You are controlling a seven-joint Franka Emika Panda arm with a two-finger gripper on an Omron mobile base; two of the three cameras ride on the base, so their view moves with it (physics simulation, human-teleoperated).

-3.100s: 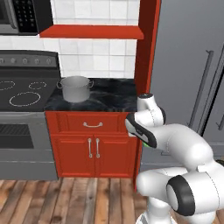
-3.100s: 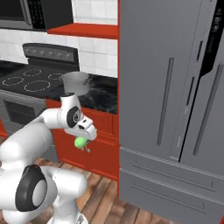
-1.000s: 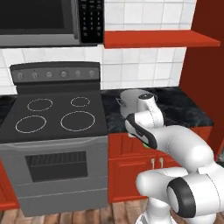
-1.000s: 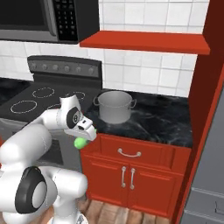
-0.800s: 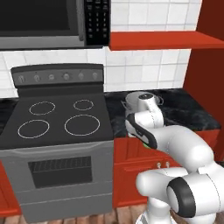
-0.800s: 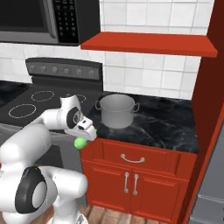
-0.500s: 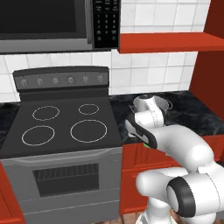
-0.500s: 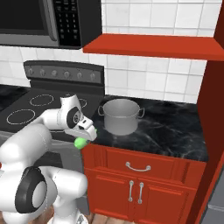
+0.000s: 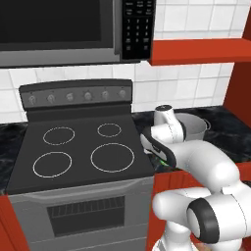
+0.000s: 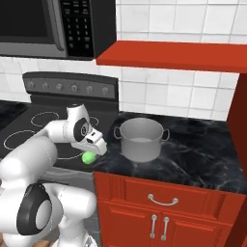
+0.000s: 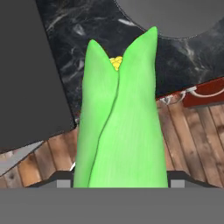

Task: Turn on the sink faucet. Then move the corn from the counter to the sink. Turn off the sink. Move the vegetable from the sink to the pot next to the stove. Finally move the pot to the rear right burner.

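Observation:
My gripper (image 10: 92,151) is shut on the corn (image 10: 88,157), a green husk with yellow kernels showing at its tip (image 11: 120,122). It hangs over the counter's front edge, between the stove (image 9: 78,162) and the grey pot (image 10: 140,140). The pot stands upright on the black marble counter (image 10: 202,154) just right of the stove, and in the hand view its rim (image 11: 175,17) lies beyond the corn's tip. The rear right burner (image 9: 109,130) is bare. In the left base view a sliver of the corn (image 9: 162,158) peeks out under my hand, with the pot (image 9: 193,126) behind it.
A microwave (image 9: 63,29) hangs over the stove, and a red shelf (image 10: 173,55) juts out above the pot. Red cabinets with drawer handles (image 10: 161,200) lie below the counter. A red wall panel (image 10: 239,120) closes the counter at the right.
The whole picture has shifted: the base has driven left and closer, so the stove and pot sit larger and nearer. The arm keeps its pose with the corn in its grip.

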